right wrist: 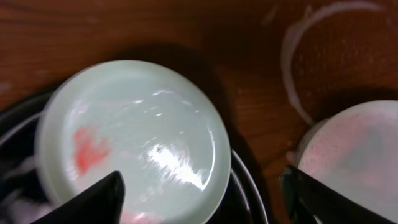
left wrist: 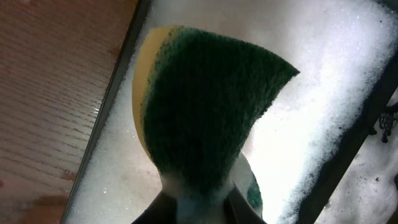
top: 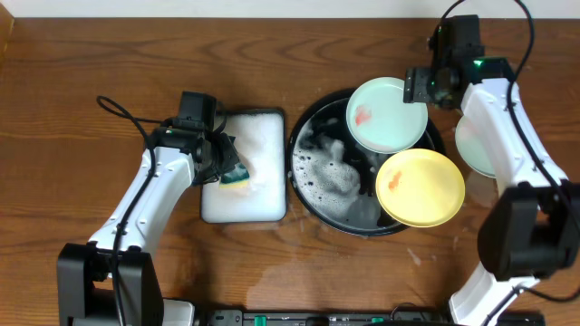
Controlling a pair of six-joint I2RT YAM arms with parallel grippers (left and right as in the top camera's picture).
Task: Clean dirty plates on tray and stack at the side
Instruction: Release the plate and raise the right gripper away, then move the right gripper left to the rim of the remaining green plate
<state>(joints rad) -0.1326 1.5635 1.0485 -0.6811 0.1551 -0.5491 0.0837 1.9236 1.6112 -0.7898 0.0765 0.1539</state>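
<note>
A mint-green plate (top: 387,115) with a red smear leans on the far rim of the black tray (top: 313,177). A yellow plate (top: 420,187) with an orange smear lies on the tray's near right side. A second mint plate (top: 473,147) rests on the bare wood to the right, partly under the right arm. My right gripper (top: 417,91) hangs open over the smeared mint plate (right wrist: 134,140), its fingers (right wrist: 99,199) astride that plate's right rim. My left gripper (left wrist: 202,208) is shut on a green and yellow sponge (left wrist: 205,99).
A black rectangular tray (top: 258,204) full of foam lies left of the black tray, under the sponge (top: 236,175). Suds and water cover the black tray's left half (top: 331,172). A whitish soap ring (right wrist: 295,62) marks the wood by the plate at the side (right wrist: 360,155).
</note>
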